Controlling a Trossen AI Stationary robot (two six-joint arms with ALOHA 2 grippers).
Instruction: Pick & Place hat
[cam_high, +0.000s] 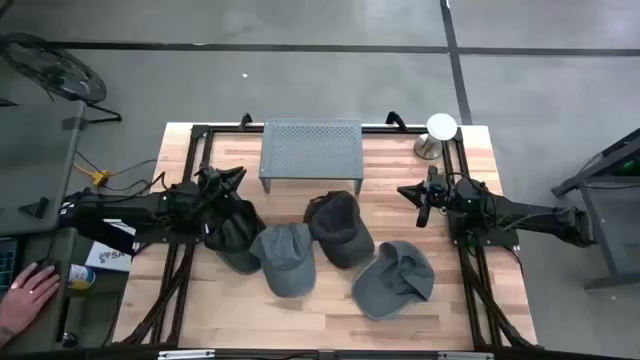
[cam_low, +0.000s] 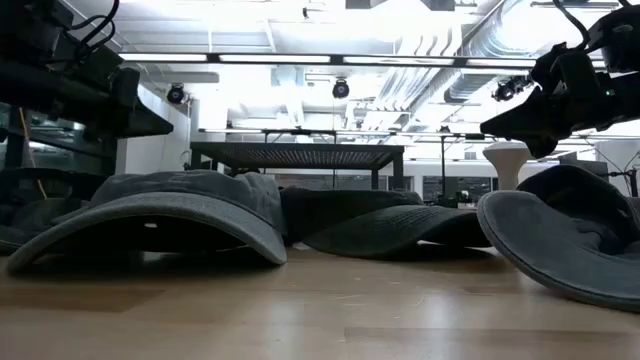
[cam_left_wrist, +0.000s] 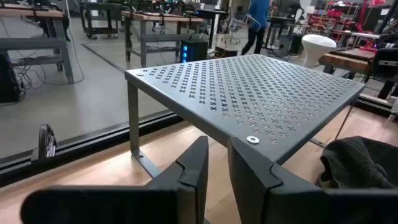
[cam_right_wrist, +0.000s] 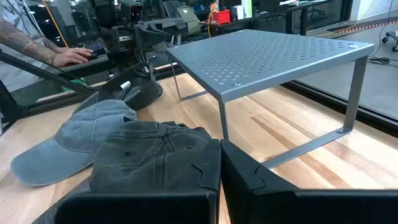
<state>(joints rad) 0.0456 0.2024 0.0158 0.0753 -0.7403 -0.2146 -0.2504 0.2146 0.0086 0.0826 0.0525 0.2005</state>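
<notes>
Nearest the low camera, a grey cap (cam_low: 160, 215) rests brim-down on the bench (cam_high: 330, 315), with three more caps close by: a dark one (cam_high: 232, 236) at the left arm, a dark one (cam_high: 340, 226) at centre, a grey one (cam_high: 395, 277) toward the right. The left gripper (cam_high: 212, 186) hangs above the leftmost dark cap, its fingers nearly together with a thin gap and nothing visibly between them. The right gripper (cam_high: 421, 203) waits closed and empty beside the perforated metal stand (cam_high: 311, 152). Judgement: no cap is yet secured. To grasp well, the left gripper should open fully, descend on the crown fabric, pinch a firm fold, then lift clear of neighbouring caps before travelling to the stand.
</notes>
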